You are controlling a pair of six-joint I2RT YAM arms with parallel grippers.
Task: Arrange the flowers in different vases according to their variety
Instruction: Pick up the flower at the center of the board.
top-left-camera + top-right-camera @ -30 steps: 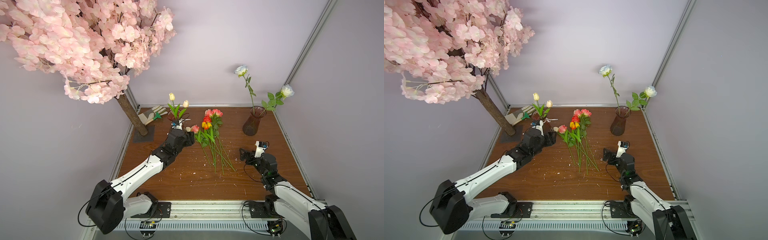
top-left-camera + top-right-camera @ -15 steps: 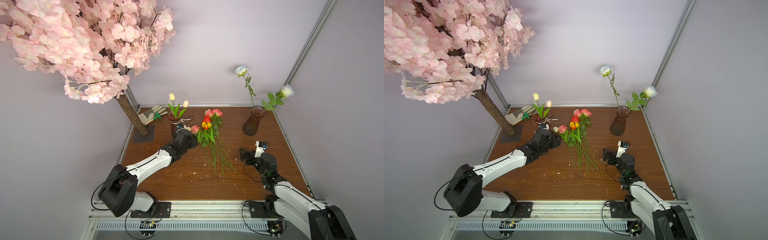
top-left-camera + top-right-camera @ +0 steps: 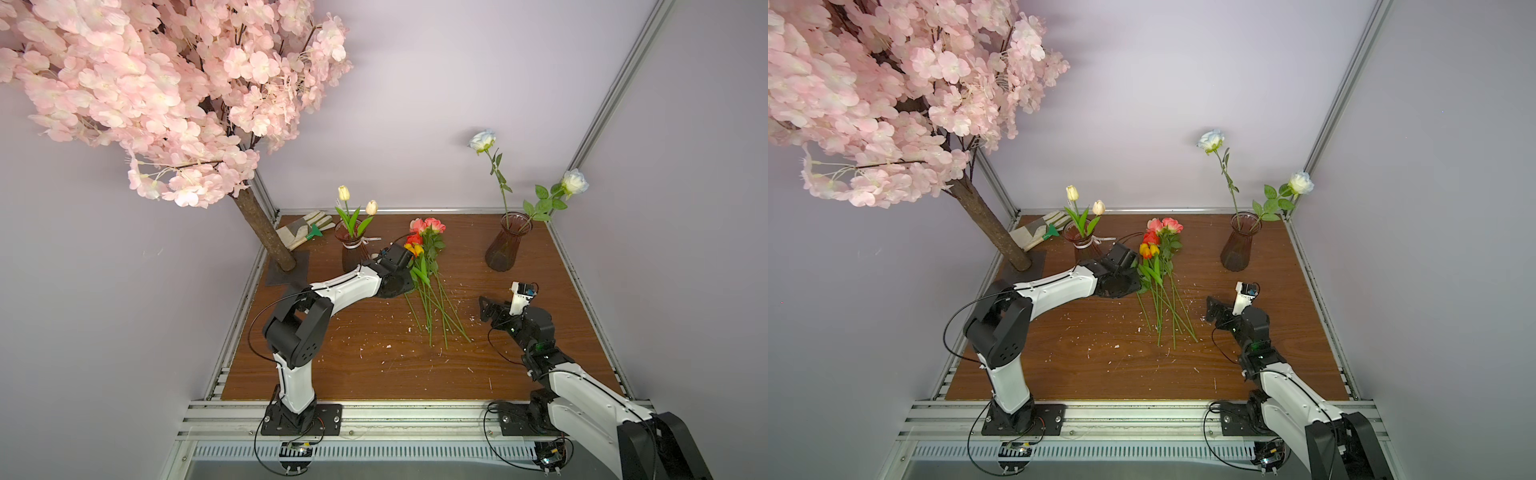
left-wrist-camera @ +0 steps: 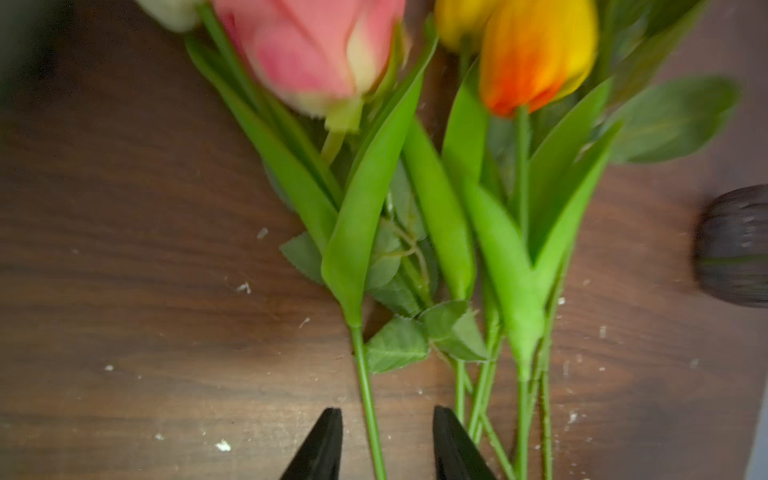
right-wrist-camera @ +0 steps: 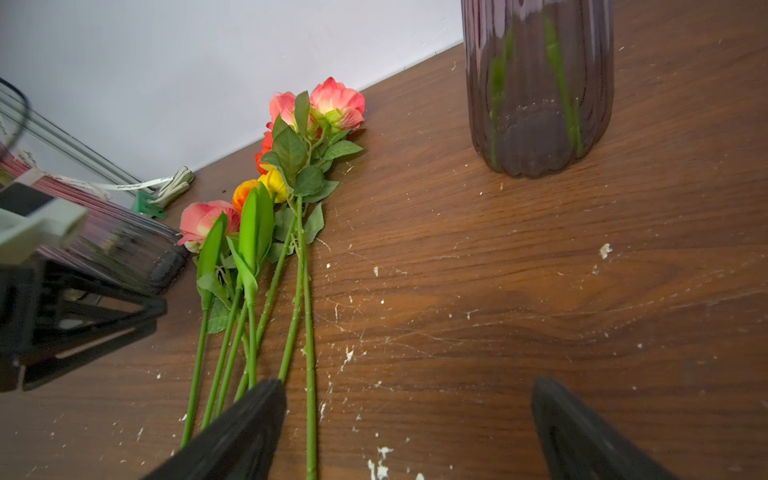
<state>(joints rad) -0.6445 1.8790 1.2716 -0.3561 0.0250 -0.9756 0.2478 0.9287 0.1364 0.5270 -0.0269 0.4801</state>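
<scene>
I see my left claw (image 4: 388, 419) narrow astride the thin green stem of the white tulip (image 4: 361, 216), not pinching; it lies just beside the ribbon vase (image 3: 351, 253). Right claw (image 5: 405, 386) gapes wide.

Soft, even light with faint shadows; both top views are sharp. Left wrist view is blurred, and the close pink fabric rose bloom (image 4: 316, 54) is out of focus.

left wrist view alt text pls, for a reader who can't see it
Two black fingers straddle, without touching, one thin green stem among several lying on a brown wooden table. Past the bright green leaves, a pink rose and an orange-yellow tulip show, blurred.
</scene>
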